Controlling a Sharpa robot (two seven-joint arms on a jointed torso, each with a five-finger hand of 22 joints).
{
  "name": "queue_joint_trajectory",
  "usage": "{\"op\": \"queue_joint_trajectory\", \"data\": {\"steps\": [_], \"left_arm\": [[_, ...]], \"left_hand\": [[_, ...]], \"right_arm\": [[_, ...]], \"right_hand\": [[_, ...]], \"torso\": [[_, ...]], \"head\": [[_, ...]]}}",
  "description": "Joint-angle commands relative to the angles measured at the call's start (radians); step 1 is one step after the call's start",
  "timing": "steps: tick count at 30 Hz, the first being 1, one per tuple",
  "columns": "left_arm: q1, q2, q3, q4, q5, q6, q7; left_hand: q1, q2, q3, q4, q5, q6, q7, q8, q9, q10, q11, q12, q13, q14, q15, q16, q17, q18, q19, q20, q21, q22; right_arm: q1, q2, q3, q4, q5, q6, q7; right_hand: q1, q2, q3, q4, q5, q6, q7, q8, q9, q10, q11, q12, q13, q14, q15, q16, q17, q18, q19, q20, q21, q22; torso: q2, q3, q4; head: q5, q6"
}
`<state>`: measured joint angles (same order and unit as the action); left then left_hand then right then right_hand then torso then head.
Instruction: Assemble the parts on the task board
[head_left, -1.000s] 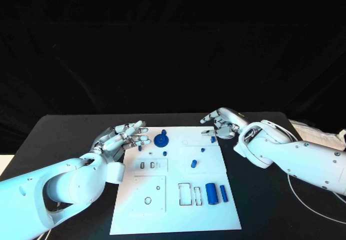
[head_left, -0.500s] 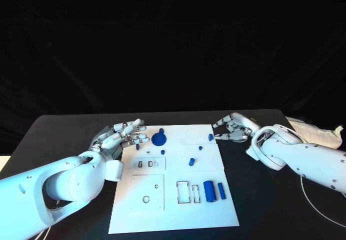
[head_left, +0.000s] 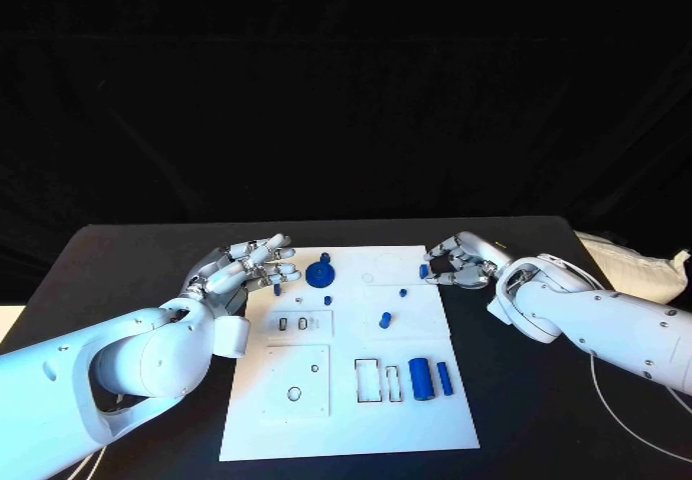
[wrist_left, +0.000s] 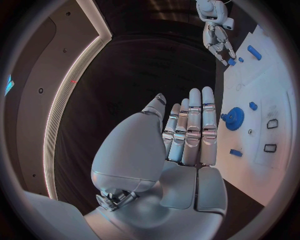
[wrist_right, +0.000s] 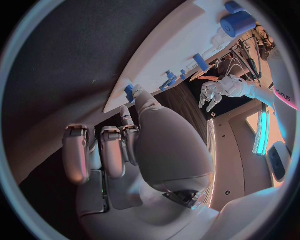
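Parts look small, rigid and light, likely slick plastic, best pinched across their sides. Gear (head_left: 320, 274) lies near the board's (head_left: 346, 420) far left corner; cylinder (head_left: 421, 379) and rod (head_left: 444, 377) lie flat toward its near right. Left hand (head_left: 248, 268) hovers beside the gear, fingers straight, empty. Right hand (head_left: 459, 260) curls at the far right edge by a peg (head_left: 424, 271); whether it grips is unclear. Open table surrounds the board.
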<state>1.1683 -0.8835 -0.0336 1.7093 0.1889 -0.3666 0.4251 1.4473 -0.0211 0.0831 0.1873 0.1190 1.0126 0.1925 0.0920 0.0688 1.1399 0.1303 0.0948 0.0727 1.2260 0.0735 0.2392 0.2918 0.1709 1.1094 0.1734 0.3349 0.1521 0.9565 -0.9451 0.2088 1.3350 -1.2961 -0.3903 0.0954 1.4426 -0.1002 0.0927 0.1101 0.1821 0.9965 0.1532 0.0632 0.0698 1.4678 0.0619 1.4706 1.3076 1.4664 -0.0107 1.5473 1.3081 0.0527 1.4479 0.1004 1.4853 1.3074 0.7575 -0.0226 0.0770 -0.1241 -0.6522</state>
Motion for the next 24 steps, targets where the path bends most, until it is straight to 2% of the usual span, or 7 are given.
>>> {"op": "queue_joint_trajectory", "data": {"steps": [1,8,24], "left_arm": [[0.000,0.003,0.001,0.001,0.001,0.023,0.006],[0.000,0.005,0.001,0.000,0.001,0.024,0.004],[0.000,0.006,0.001,0.000,0.001,0.026,0.001]], "left_hand": [[0.009,0.001,0.000,-0.004,-0.004,-0.002,0.008,-0.003,-0.001,0.002,0.005,-0.006,-0.001,-0.007,0.000,-0.004,0.001,0.009,-0.007,0.003,-0.001,0.000],[0.009,0.001,0.000,-0.004,-0.004,-0.002,0.008,-0.003,-0.001,0.002,0.005,-0.006,-0.001,-0.007,0.000,-0.004,0.001,0.009,-0.007,0.003,-0.001,0.000],[0.009,0.001,0.000,-0.004,-0.004,-0.002,0.008,-0.003,-0.001,0.002,0.005,-0.006,-0.001,-0.007,0.000,-0.004,0.001,0.009,-0.007,0.003,-0.001,0.000]], "right_arm": [[-0.003,0.008,0.000,-0.006,-0.024,0.021,-0.004],[-0.008,0.021,0.000,-0.016,-0.025,0.036,-0.004],[-0.013,0.037,0.000,-0.031,-0.021,0.045,-0.005]], "right_hand": [[0.001,0.013,0.001,-0.007,0.001,0.012,-0.003,0.006,0.001,0.057,0.001,0.003,0.197,0.093,0.002,0.002,0.212,-0.007,-0.001,0.000,-0.003,0.059],[0.004,0.028,0.011,-0.014,-0.010,0.032,-0.007,0.013,0.003,0.059,-0.003,0.007,0.200,0.094,0.000,0.003,0.213,-0.008,0.001,-0.002,-0.002,0.062],[0.003,0.065,0.044,-0.026,-0.049,0.085,-0.023,0.023,0.006,0.063,-0.016,0.014,0.205,0.094,-0.012,0.004,0.216,-0.009,0.004,-0.011,0.000,0.067]], "torso": [[-0.001,-0.0005,-0.0009],[-0.001,-0.0006,0.0004],[-0.002,-0.0003,-0.0011]], "head": [[0.001,-0.002],[0.003,-0.006],[0.003,-0.009]]}}
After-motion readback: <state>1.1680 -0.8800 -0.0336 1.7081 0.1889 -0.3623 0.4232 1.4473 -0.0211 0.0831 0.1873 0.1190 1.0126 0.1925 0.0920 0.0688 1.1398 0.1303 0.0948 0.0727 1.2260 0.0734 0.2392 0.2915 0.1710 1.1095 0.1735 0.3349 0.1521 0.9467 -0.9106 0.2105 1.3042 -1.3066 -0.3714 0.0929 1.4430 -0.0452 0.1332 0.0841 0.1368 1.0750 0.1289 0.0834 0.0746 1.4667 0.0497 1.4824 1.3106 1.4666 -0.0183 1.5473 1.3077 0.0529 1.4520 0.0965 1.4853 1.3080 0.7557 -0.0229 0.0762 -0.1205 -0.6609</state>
